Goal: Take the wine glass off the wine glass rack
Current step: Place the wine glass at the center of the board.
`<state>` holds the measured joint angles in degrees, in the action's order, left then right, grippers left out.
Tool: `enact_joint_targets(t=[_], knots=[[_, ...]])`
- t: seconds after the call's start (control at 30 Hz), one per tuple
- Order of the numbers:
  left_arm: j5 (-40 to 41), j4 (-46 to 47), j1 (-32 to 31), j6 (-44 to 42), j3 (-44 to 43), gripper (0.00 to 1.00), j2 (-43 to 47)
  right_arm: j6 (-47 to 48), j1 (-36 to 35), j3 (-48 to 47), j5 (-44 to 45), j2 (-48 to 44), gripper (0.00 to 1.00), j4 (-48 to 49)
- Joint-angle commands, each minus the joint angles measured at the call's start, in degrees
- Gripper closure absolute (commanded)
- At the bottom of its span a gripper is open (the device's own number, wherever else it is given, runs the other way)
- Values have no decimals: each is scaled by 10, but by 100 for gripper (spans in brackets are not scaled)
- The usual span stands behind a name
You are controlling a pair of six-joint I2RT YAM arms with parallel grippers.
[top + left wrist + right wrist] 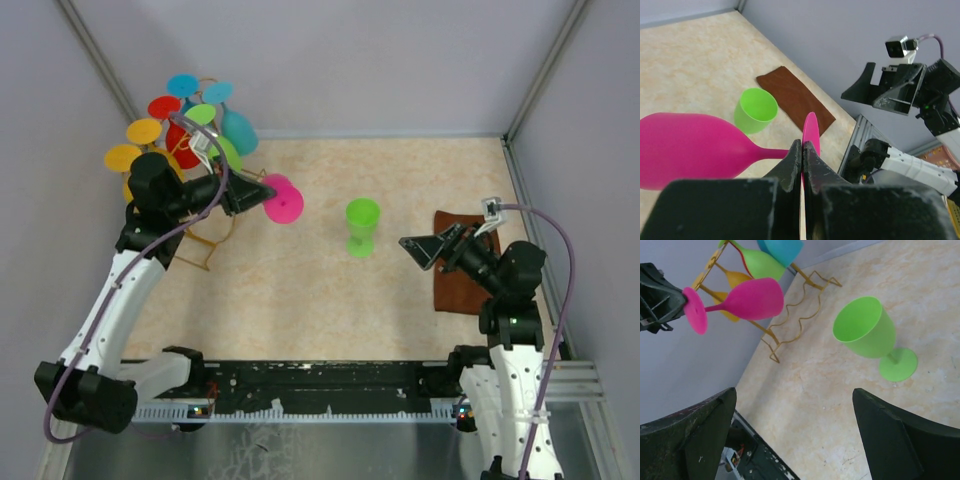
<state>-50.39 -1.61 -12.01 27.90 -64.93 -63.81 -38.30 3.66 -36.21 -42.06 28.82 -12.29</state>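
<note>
beige marbled table (300, 300) bearing an upright green wine glass (362, 227), a flat brown cloth (460, 278), and the wire-based wine glass rack (765, 331).

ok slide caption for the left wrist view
Left gripper shut on pink wine glass by its foot; green glass and brown mat beyond.

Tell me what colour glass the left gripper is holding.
Magenta-pink; the wine glass shows best in the right wrist view.

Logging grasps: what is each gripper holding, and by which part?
The left gripper pinches the pink wine glass by its foot; right gripper holds nothing.
</note>
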Motion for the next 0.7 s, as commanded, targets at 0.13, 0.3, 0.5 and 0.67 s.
enact_joint_targets(t=[0.13, 0.3, 0.5, 0.67], knots=[[2, 35, -82, -15, 86, 100, 45, -103, 4, 23, -129, 15, 3, 169], [16, 109, -115, 39, 152, 100, 77, -140, -32, 13, -163, 58, 10, 200], [65, 112, -182, 42, 165, 100, 76, -72, -186, -29, -72, 95, 14, 163], [106, 125, -229, 47, 171, 100, 71, -64, -282, -38, -14, 130, 24, 195]])
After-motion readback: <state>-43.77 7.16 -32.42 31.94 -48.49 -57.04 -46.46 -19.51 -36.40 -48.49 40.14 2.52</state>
